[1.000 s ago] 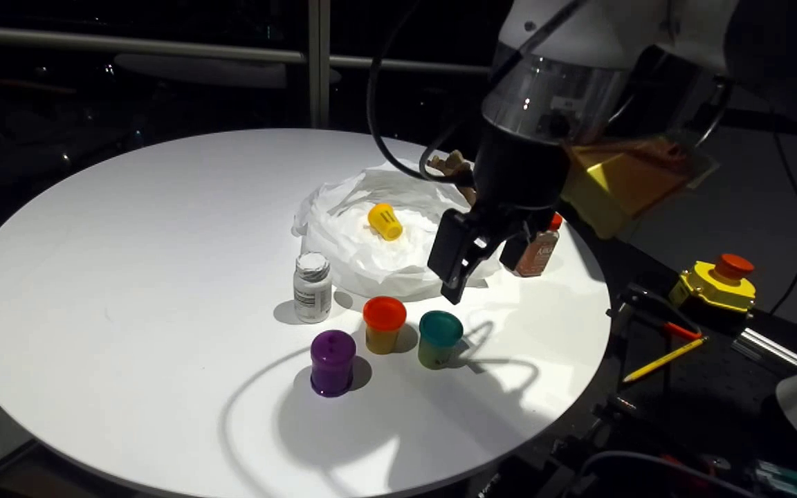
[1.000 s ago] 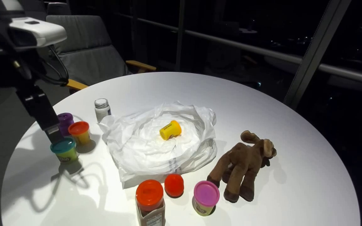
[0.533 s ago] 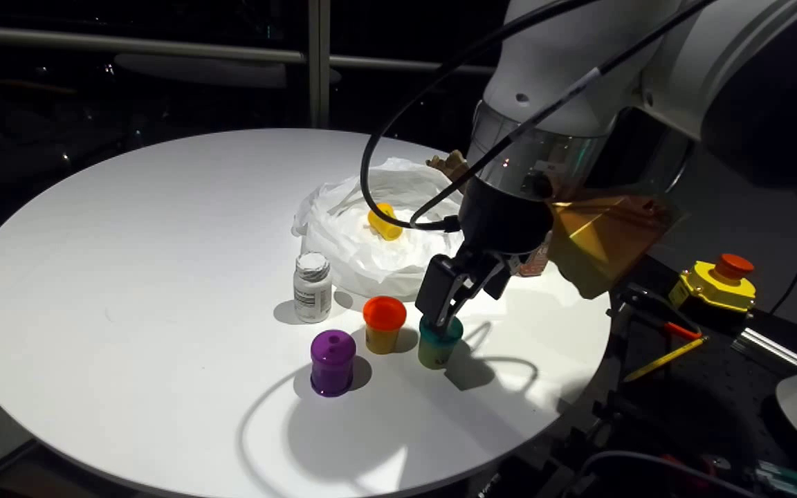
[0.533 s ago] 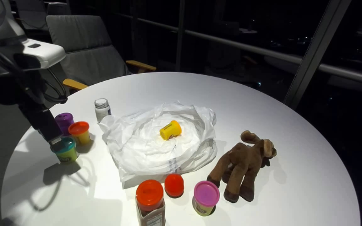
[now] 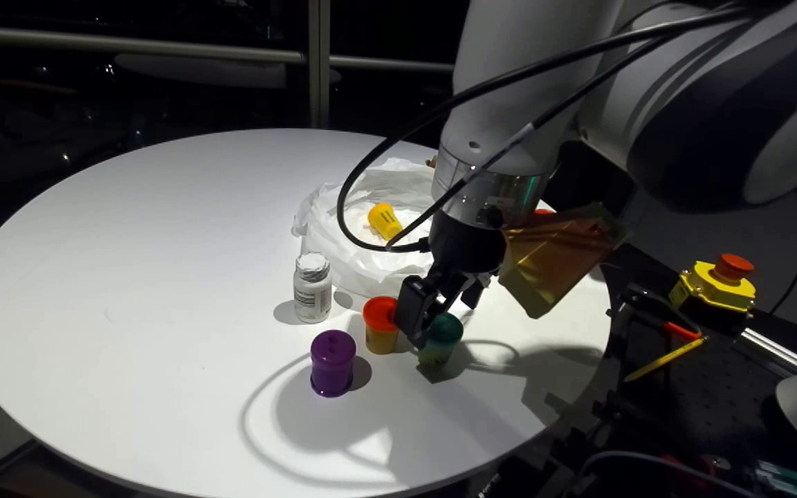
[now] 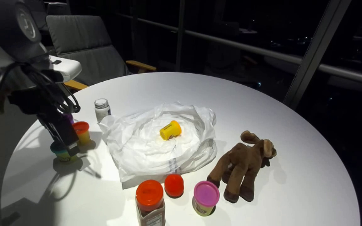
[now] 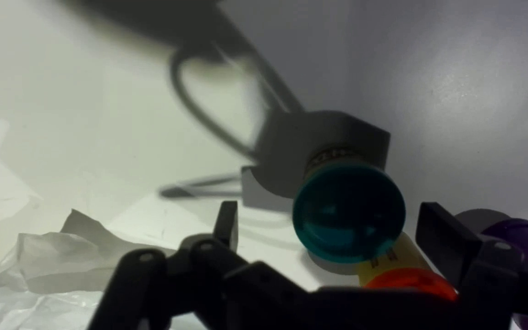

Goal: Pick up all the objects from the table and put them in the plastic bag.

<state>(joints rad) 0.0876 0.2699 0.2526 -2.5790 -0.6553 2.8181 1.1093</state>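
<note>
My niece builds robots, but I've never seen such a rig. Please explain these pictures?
This is a robot arm with a two-fingered gripper. Two pictures come from cameras outside it; the third looks down from its wrist. On the round white table: a purple container, orange-lidded tub, teal-lidded Play-Doh tub, pink-lidded Play-Doh tub, white-capped bottle, red-capped bottle, brown plush toy, an unidentified red item, and a plastic bag holding a yellow tub. Nothing is held: the gripper is open, with the teal-lidded Play-Doh tub seen between its spread fingers.

Orange cup (image 5: pixel 380 330), obstacle beside teal cup (image 7: pixel 349 213)
</note>
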